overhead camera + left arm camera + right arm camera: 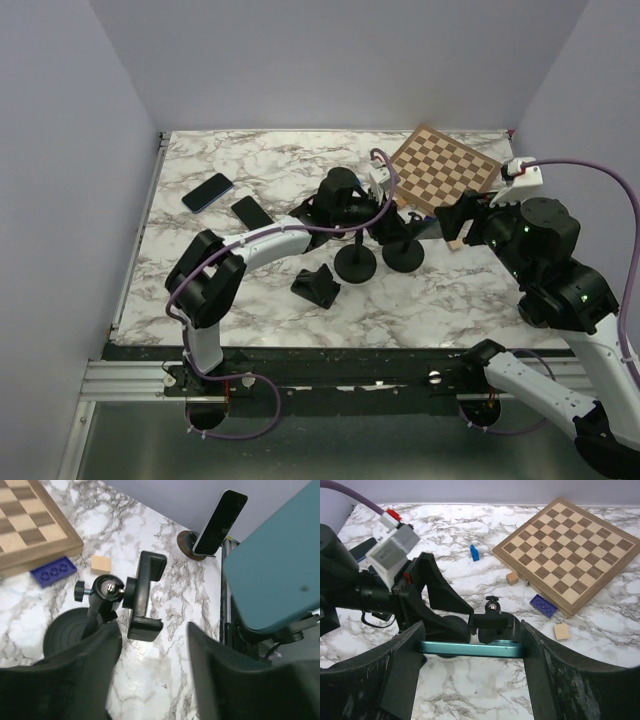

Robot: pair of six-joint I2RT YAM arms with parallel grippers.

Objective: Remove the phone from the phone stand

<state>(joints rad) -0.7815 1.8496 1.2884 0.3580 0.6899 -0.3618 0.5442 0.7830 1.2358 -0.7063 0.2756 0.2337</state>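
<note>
Right wrist view first: my right gripper (471,636) has its jaws clamped on the teal phone (470,649), which I'm seeing edge-on, lying flat from one finger across to the other. At twelve o'clock of it, close behind, is the phone stand (492,621), ball head and clamp poking up just over the phone's edge, and from this angle I can't tell whether the two touch

Left wrist view sorts that out: the clamp is bare, and the phone hangs at three o'clock of it, apart from it, with marble surface (250,165) showing between them. So the phone is off the stand and in the right jaws

My left gripper (154,645) has its jaws wide, the stand's bare clamp and marble showing between the fingers. The stand's post rises at ten o'clock of that gap, right by the finger on that side; contact I cannot tell

Around it all: the chessboard (570,562) at two o'clock in the right wrist view, a blue brick (543,606) and a wooden block (562,631) just off its near edge. Another phone (220,522) leans in its own round-footed holder at one o'clock in the left wrist view
</note>
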